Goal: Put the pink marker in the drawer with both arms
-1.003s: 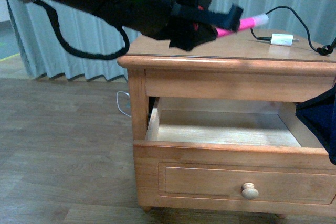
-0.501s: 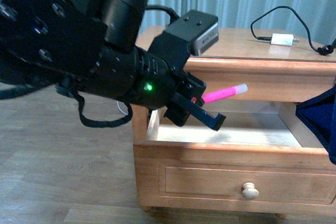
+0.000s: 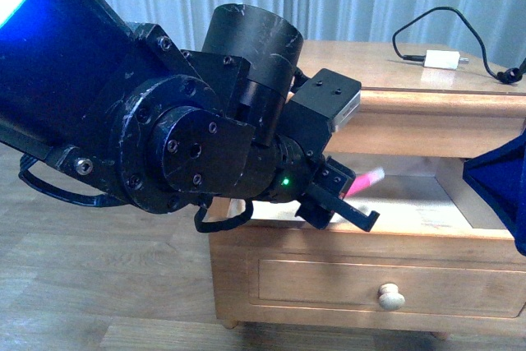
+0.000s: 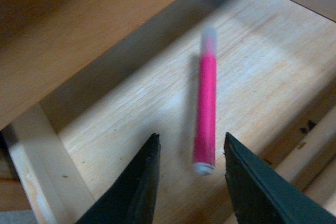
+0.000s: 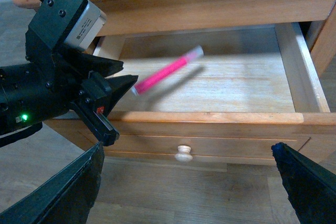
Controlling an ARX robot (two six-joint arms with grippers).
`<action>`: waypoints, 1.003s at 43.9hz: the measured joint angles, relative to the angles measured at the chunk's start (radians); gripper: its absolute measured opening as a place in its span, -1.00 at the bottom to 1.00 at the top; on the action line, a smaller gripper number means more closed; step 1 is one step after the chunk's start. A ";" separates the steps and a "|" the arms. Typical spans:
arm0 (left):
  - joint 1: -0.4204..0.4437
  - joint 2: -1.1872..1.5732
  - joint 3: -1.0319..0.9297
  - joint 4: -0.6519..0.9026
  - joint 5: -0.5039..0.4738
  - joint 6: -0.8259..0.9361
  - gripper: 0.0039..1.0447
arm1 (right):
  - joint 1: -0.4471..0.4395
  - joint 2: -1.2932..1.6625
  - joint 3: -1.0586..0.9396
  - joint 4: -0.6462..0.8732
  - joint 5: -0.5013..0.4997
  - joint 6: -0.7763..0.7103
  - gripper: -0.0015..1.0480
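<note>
The pink marker (image 3: 366, 180) shows blurred and free of any grip just over the floor of the open upper drawer (image 3: 329, 281). In the left wrist view the marker (image 4: 206, 108) lies ahead of my open left gripper (image 4: 190, 137), between its two dark fingers without touching them. My left gripper (image 3: 349, 199) hangs over the drawer's left front part. In the right wrist view the marker (image 5: 165, 76) is inside the drawer (image 5: 210, 116), just beyond the left gripper (image 5: 126, 74). My right gripper (image 5: 188, 148) is open and empty in front of the drawer's knob (image 5: 184, 153).
A white charger plug (image 3: 440, 60) with a black cable lies on the nightstand top (image 3: 386, 63). A dark part of my right arm (image 3: 501, 187) shows at the right edge beside the drawer. Wooden floor surrounds the nightstand; curtains hang behind.
My left gripper came down from above the nightstand top to the open drawer with the marker, then opened. The marker has left the fingers and is dropping into the drawer.
</note>
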 joint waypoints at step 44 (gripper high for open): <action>0.495 -1.452 -0.837 -0.303 -0.024 -0.438 0.89 | 0.000 0.000 0.000 0.000 0.000 0.000 0.84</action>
